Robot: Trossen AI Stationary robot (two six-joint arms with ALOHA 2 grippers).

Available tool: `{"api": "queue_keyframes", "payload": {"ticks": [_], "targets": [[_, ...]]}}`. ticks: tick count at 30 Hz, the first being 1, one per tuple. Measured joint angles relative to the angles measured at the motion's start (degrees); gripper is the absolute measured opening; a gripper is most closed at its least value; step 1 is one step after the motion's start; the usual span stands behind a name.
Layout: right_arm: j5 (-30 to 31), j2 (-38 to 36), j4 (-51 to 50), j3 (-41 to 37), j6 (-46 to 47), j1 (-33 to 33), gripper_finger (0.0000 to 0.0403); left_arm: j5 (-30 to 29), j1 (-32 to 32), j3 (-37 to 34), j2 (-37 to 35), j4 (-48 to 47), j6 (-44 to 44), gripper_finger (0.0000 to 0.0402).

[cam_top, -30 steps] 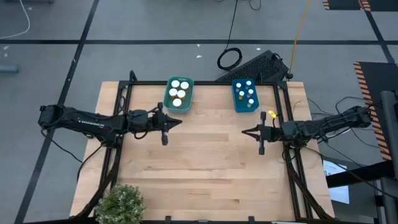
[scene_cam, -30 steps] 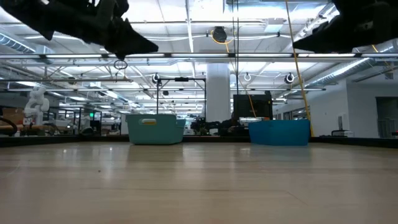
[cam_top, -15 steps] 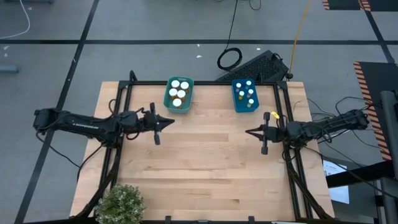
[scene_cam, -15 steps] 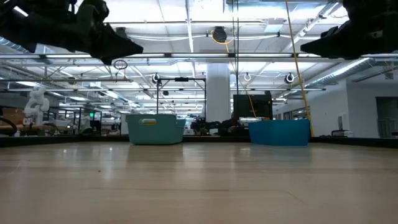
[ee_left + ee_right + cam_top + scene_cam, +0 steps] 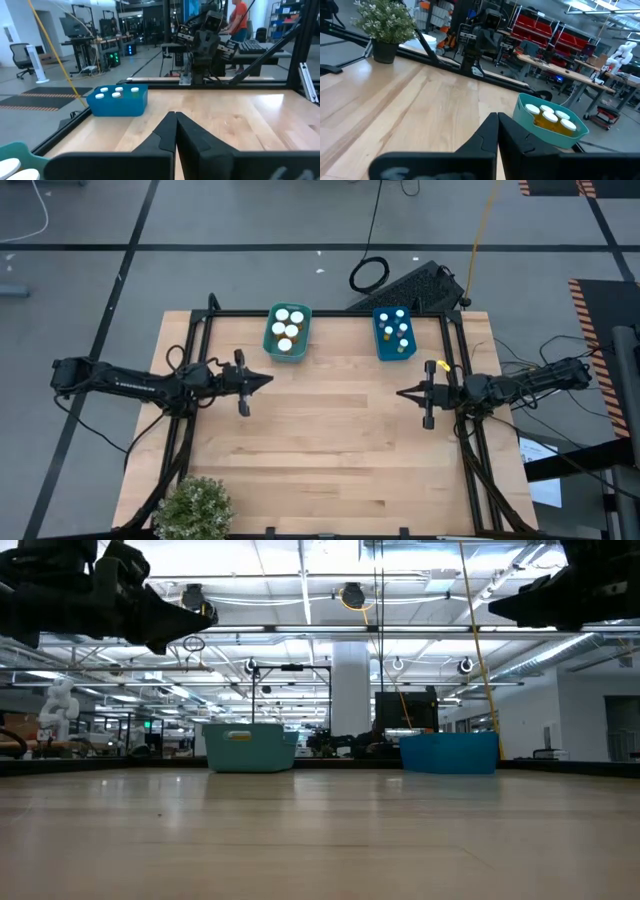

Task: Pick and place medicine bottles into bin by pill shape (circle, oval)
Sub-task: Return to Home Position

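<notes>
At 12 o'clock on the surface [image 5: 330, 440]: medicine bottles [image 5: 287, 329] sorted in both bins | left tool [image 5: 262, 380], right tool [image 5: 403, 393] pinched together, empty, job looks done.

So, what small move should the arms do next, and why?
Probably keep both arms drawn back to rest. All bottles seen are already in the teal bin and the blue bin, and no bottle shows on the table. The left pincer and right pincer are shut and hold nothing.
</notes>
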Motion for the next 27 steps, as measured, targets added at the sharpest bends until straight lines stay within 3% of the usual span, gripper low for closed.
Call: {"api": "queue_keyframes", "payload": {"ticks": [6,12,19,27], "targets": [[0.0,0.0,5.5,-4.2,-0.4,0.0,0.0,0.5,0.0,-1.7,0.0,1.4,1.0,0.0007],[-0.1,0.0,10.9,-8.0,-1.9,0.0,0.0,5.9,0.9,-1.7,0.0,1.4,2.3,0.0004],[-3.3,-0.8,10.4,-8.2,-1.8,0.0,0.0,10.0,3.4,-1.8,0.0,1.0,1.4,0.0007],[-3.3,-5.8,7.4,-8.3,-2.0,0.0,0.0,10.4,5.1,-5.5,-1.0,4.2,0.5,0.0004]]}}
